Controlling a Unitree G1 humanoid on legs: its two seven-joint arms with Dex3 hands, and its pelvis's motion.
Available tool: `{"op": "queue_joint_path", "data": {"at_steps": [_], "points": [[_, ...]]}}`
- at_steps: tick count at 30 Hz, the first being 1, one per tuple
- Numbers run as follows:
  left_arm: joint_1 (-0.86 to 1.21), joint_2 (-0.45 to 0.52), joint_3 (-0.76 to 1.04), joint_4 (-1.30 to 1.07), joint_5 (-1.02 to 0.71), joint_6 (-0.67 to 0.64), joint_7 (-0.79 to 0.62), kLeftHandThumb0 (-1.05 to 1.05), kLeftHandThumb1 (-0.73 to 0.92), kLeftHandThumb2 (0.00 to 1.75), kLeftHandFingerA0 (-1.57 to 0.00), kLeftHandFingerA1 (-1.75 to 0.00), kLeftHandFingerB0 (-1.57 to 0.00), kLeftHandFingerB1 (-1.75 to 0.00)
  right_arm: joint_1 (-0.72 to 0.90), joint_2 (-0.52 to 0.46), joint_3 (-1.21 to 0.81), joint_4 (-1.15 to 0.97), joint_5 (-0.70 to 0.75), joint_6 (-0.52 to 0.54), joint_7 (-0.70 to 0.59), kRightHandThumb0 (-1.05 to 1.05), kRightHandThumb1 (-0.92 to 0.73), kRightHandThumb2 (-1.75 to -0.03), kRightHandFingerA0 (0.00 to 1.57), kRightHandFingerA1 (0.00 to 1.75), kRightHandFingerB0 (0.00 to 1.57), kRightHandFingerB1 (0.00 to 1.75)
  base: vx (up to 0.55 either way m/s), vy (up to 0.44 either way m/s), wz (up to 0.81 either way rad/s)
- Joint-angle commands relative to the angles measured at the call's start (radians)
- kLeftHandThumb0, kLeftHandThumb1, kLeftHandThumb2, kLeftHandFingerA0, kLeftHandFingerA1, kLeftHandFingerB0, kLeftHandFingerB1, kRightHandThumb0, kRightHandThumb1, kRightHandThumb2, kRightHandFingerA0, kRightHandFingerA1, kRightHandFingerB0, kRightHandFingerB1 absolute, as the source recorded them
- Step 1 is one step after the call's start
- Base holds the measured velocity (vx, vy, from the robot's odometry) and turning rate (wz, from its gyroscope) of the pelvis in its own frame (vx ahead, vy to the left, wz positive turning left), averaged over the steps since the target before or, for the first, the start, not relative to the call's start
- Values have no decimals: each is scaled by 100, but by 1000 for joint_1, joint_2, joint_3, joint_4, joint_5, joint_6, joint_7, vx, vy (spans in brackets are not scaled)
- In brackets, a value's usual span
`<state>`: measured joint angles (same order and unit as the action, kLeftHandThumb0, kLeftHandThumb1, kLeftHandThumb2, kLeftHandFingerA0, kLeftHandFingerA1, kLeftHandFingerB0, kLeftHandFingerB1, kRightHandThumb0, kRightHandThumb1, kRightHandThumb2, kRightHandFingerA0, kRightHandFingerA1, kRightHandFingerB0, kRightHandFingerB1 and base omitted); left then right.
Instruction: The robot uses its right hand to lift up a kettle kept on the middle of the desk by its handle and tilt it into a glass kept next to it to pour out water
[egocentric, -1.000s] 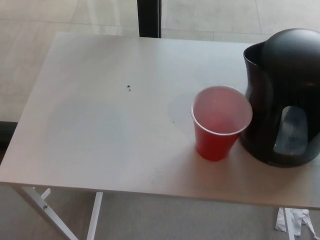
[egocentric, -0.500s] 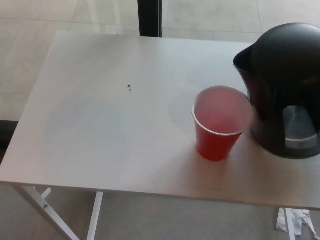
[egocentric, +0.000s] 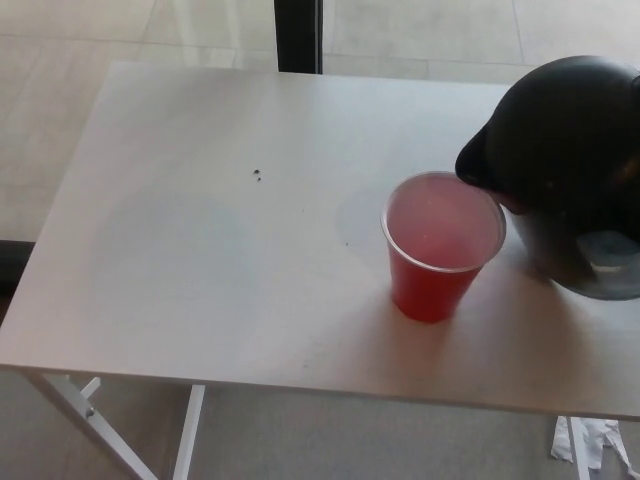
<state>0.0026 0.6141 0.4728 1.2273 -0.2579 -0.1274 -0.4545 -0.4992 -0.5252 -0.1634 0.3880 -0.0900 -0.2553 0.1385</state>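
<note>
A black kettle hangs above the right side of the white desk, tilted left toward me. Its spout is over the right rim of a red plastic cup that stands upright on the desk. The cup's inside looks pinkish; I cannot make out a stream of water. The kettle's clear level window faces me. Its handle is cut off by the right edge of the picture. Neither of my hands shows.
Two small dark specks lie on the desk left of the middle. A dark post stands behind the far edge. White desk legs and crumpled paper are on the floor below.
The kettle has risen off the desk and tipped left, bringing its spout from beside the cup to over its rim. The cup has stayed put.
</note>
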Motion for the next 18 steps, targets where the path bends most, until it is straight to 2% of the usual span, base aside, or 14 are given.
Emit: {"op": "queue_joint_path", "data": {"at_steps": [1, 4, 5, 6, 7, 11, 12, 13, 14, 16, 17, 18], "points": [[-2, 18, 7, 3, -6, -6, -4, -85, 92, 71, -50, -57, -38, -52, -49, -35, -3, 21, 0, -109, 18, -15, -52, -119, 90, 175, 78, 158, 0, 0, 0], [-5, 16, 11, 4, -8, -5, -4, -86, 92, 71, -49, -58, -36, -53, -58, -39, -1, 36, 2, -117, 32, -13, -53, -115, 85, 175, 75, 158, 0, 0, 0], [-7, 17, 15, 5, -13, -3, -12, -86, 92, 71, -46, -56, -35, -52, -61, -43, 3, 34, -4, -107, 36, -19, -51, -115, 116, 139, 97, 126, 0, 0, 0], [-7, 18, 15, 5, -12, -5, -15, -86, 92, 71, -46, -56, -35, -52, -64, -44, 4, 34, -4, -106, 39, -19, -51, -115, 116, 139, 97, 126, 0, 0, 0], [-6, 17, 16, 2, -12, -4, -10, -87, 92, 71, -47, -56, -35, -53, -70, -45, 9, 15, -3, -82, 48, -14, -51, -115, 83, 175, 71, 161, 0, 0, 0], [-2, 22, 15, 3, -5, -8, -6, -88, 92, 71, -48, -55, -35, -52, -80, -50, 21, 23, -20, -100, 43, -14, -51, -114, 84, 175, 73, 160, 0, 0, 0], [-4, 23, 12, 3, -3, -10, -8, -88, 92, 72, -48, -56, -35, -52, -95, -63, 37, 5, -40, -111, 50, -20, -49, -117, 117, 140, 99, 128, 0, 0, 0], [-5, 24, 12, 2, -2, -10, -8, -88, 92, 72, -48, -56, -35, -52, -97, -65, 39, 5, -42, -113, 50, -20, -49, -117, 117, 140, 99, 128, 0, 0, 0], [-7, 25, 13, 0, -5, -5, -10, -89, 92, 72, -47, -56, -35, -53, -107, -65, 45, -9, -40, -85, 60, -15, -48, -121, 85, 175, 76, 160, 0, 0, 0], [-8, 27, 12, -4, -4, -6, -9, -89, 92, 73, -47, -56, -35, -53, -117, -65, 49, -24, -37, -61, 68, -14, -45, -125, 83, 175, 75, 159, 0, 0, 0], [-10, 27, 16, -6, -9, -1, -10, -89, 92, 72, -47, -56, -35, -53, -135, -64, 62, -28, -54, -50, 64, -18, -47, -117, 113, 139, 99, 128, 0, 0, 0], [-14, 28, 17, -3, -10, 1, -8, -90, 92, 71, -47, -56, -35, -53, -140, -70, 71, -37, -68, -47, 67, -16, -53, -109, 80, 173, 75, 158, 0, 0, 0]]}}
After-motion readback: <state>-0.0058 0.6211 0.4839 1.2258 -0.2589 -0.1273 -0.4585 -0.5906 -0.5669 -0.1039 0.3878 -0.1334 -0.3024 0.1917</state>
